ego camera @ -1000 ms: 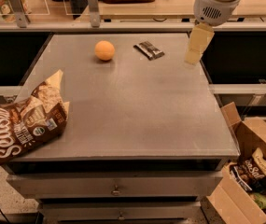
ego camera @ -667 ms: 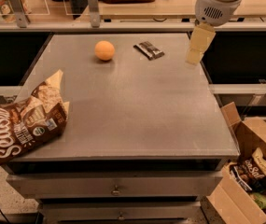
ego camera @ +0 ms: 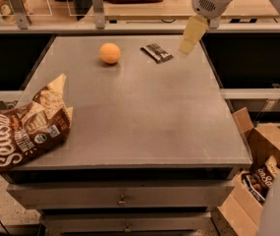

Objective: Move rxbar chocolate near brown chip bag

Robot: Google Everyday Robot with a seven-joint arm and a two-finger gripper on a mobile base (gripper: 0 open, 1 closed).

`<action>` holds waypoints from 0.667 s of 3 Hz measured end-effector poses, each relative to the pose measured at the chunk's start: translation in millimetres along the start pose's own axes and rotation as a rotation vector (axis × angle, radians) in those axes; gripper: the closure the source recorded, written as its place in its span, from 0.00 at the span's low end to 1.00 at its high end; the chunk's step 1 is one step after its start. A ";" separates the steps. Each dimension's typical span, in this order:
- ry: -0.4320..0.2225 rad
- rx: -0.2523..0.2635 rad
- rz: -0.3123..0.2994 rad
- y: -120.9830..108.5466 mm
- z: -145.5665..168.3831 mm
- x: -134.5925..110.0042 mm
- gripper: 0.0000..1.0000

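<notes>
The end effector (ego camera: 185, 46) hangs over the far right edge of the table (ego camera: 144, 122), carrying nothing; whether it is open or closed I cannot tell. The rxbar chocolate (ego camera: 156, 52) lies flat just to its left, near but apart. A good grasp likely means shifting left, descending squarely and pinching across the bar's narrow width. The orange (ego camera: 110, 53) sits further left, and the brown chip bag (ego camera: 24, 129) lies well apart at the near left corner.
</notes>
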State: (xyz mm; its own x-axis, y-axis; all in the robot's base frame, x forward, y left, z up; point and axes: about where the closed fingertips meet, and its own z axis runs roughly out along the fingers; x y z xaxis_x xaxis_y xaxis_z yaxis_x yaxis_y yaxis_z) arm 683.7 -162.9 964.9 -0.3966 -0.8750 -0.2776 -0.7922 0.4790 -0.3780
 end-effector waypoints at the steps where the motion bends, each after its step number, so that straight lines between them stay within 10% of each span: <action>1: -0.077 -0.012 0.069 -21.2 25.7 -26.6 0.00; 2: -0.147 -0.024 0.132 -33.4 55.0 -50.2 0.00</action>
State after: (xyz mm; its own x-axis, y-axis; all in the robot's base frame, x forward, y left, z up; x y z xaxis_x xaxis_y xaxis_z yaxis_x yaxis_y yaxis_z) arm 755.6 -131.1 942.8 -0.4276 -0.7840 -0.4500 -0.7491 0.5859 -0.3090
